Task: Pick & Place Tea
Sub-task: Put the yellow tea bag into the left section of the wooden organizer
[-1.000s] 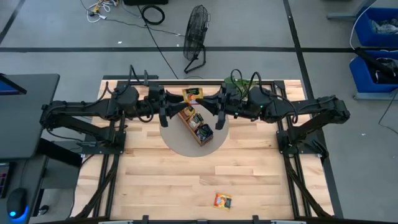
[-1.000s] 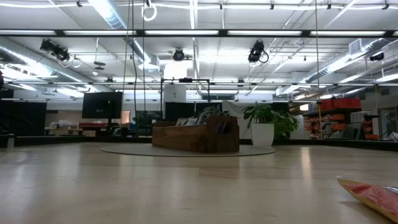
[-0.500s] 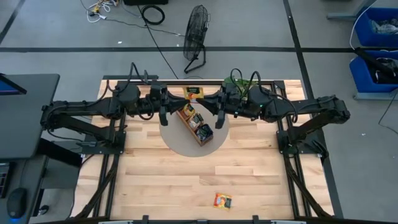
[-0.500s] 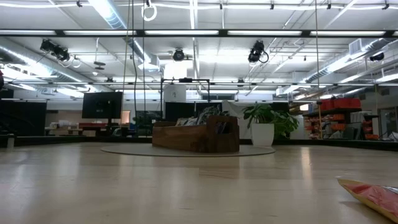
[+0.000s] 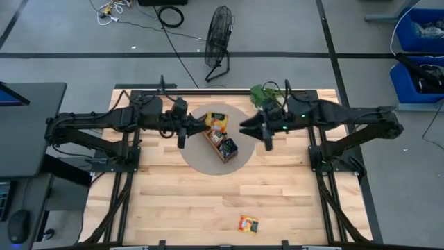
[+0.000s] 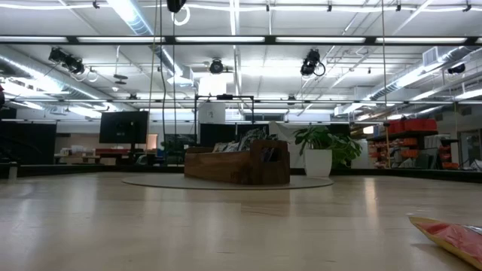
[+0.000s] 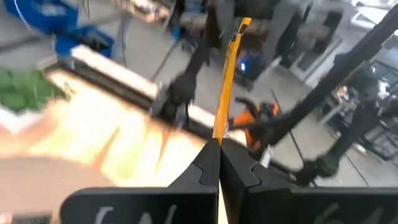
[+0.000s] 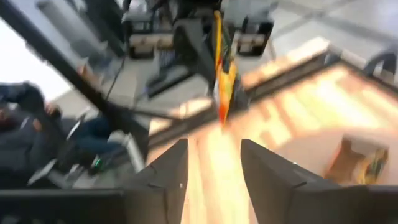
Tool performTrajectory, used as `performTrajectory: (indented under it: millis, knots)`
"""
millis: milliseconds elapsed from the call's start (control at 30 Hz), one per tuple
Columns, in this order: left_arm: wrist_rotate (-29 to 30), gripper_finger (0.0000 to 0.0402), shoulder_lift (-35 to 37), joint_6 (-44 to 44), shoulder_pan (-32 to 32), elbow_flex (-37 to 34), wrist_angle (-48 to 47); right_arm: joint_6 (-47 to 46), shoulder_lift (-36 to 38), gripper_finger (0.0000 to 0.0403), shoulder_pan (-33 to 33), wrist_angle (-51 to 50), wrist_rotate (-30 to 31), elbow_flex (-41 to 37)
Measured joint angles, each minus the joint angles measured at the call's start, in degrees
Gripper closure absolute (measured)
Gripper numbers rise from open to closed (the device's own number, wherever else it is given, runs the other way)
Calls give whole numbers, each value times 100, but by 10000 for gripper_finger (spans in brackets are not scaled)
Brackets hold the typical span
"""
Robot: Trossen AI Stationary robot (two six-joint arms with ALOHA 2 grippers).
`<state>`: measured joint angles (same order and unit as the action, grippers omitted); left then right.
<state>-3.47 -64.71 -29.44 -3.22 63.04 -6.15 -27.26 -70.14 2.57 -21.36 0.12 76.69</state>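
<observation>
Stray sachet [image 5: 248,223]: one orange-yellow packet is left lying flat near the front edge of the table [image 5: 277,201], well apart from both arms; it also shows at the low view's right edge, so it is judged still to be collected.

Held sachet [image 7: 227,81]: an orange-yellow tea packet is pinched edge-on by the left gripper [image 7: 219,144], whose fingers are closed on its lower edge; in the high view this gripper [image 5: 186,127] is placed just beside the tray's left end. The thin-edge grip is judged to suit slipping the packet upright into a compartment.

Right gripper [image 8: 214,155]: its fingers are parted with nothing between them, and the held sachet is seen beyond the gap. In the high view it [image 5: 258,132] is set to the right of the tray, apart from it; a handover to the left arm is a likely reading.

Wooden tray [image 5: 208,137]: it is set on a grey round mat [image 5: 198,158] at mid-table, between the two arms, with sachets already stood in its compartments.

Plant [image 5: 261,93]: it is kept at the table's far edge, behind the right arm.
</observation>
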Motion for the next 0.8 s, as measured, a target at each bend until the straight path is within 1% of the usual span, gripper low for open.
performTrajectory:
  millis: [133,267,467,567,700,800]
  knots:
    - [-360,400,-34,-134,0,-1,-438,-215,52,235,-14,-1166,-352,475]
    - [-700,400,-77,-141,2,-2,-576,-90,-137,220,-91,-1878,-375,930]
    - [-1026,401,-245,-187,2,6,-561,271,-603,194,-192,-1998,-559,1458]
    - [-1173,401,-367,-272,2,4,-569,383,-918,188,-262,-2081,-797,1732]
    - [-1413,401,-474,-298,2,3,-579,486,-1402,186,-381,-2475,-1071,2195]
    - [-1459,401,-485,-300,2,1,-739,539,-1807,186,-483,-2793,-1454,2625]
